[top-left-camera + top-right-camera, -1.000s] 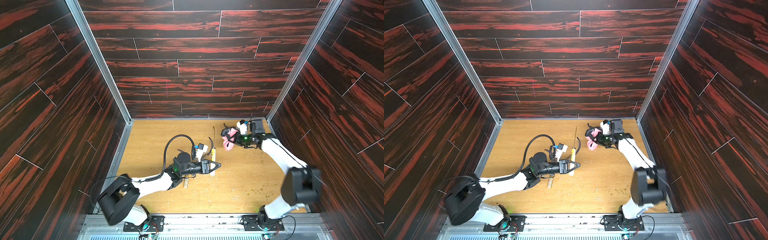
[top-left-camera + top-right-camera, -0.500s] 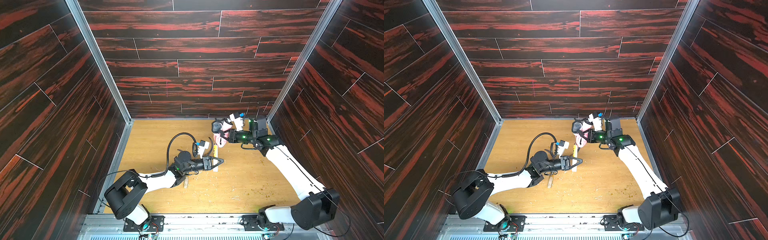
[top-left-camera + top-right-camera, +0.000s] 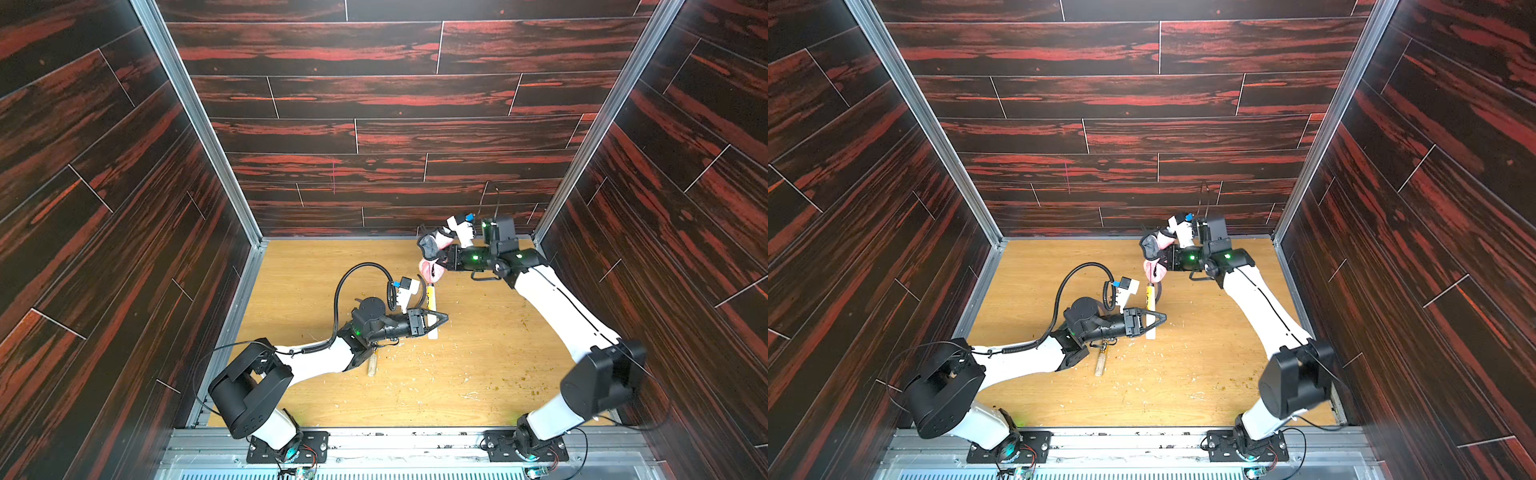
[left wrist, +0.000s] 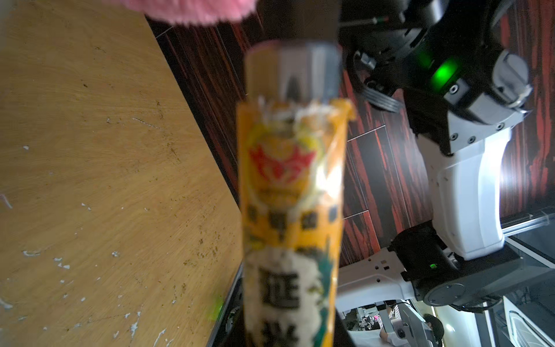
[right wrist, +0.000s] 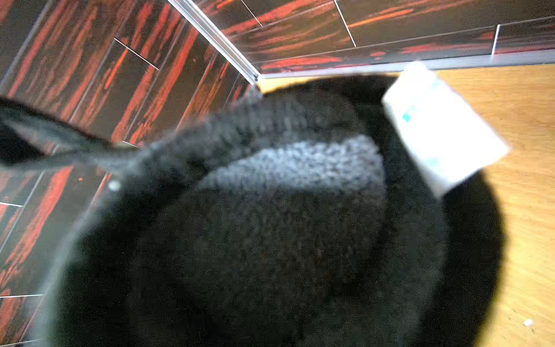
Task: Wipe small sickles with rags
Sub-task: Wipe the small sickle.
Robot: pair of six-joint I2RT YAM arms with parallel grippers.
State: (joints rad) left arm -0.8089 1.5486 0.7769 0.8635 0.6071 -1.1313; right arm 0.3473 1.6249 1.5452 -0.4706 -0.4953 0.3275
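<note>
Left claw first: it is clamped tight across the pale wooden handle of a sickle, out near the middle of the worktop. The handle sticks out on the near side of the jaws, and the neck runs away towards the back wall.

From the left wrist camera we get the yellow-and-black label band right up close. It is blurred and a little tattered at its upper edge, with a grey metal collar beyond it. Past that the dark blade stub runs out of the picture, so we cannot follow the curve.

Over to the right claw, which is closed on the rag. In both top views the cloth is bunched round the jaws, dark grey on the upper fold and pink where it hangs down. The pink fringe sits just at the blade end of the held sickle. Whether it is actually touching metal, we cannot tell.

The right wrist camera is almost smothered, with dark fluffy pile filling the view. A white tag pokes out at one side, and a thin dark loop trails off at the other.

Down on the worktop a second sickle lies flat. Its wooden handle shows just beside the left arm's forearm, and its blade end is hidden under the arm. Pale flecks and greenish crumbs are scattered over the boards around it.
</note>
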